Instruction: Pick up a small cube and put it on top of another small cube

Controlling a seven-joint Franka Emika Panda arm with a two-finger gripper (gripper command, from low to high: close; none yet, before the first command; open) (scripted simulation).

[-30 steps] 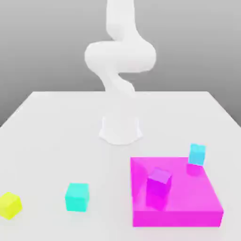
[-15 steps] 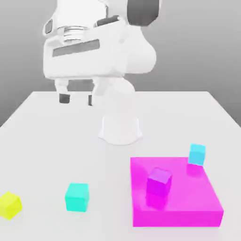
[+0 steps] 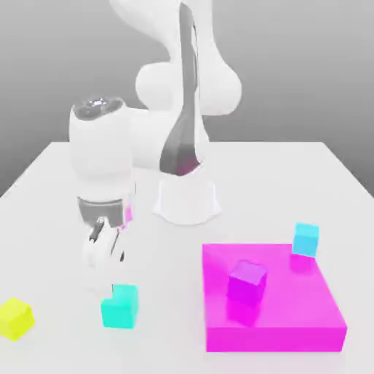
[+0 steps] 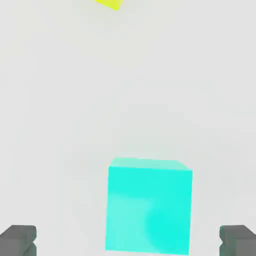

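The turquoise-green cube (image 3: 119,305) is sitting on the white table (image 3: 58,190), near its front edge, and everything else is placed here from it. The gripper (image 3: 102,252) is hanging just above the cube's rear corner, on the side toward the exterior view's left, and is pointing down at the table. Its fingers are standing spread wide with nothing between them. In the hand view the two dark fingertips (image 4: 18,240) are showing at either side of the turquoise-green cube (image 4: 149,206), well clear of its faces and not touching it.

The arm (image 3: 175,95) is bending forward from its round white base (image 3: 187,201), which is standing behind the cube, farther back on the table. The bulky white wrist (image 3: 102,153) is sitting upright above the gripper.

There are four small cubes and one flat block. One yellow cube (image 3: 14,318) is lying to the exterior view's left of the turquoise-green cube, well apart from it, just as near the front edge; a corner of the yellow cube (image 4: 110,4) is also showing in the hand view. One flat magenta block (image 3: 292,307) is lying to the turquoise-green cube's other side. One purple cube (image 3: 247,281) is resting on top of that block. Farthest back, one sky-blue cube (image 3: 306,239) is sitting at the block's far corner.
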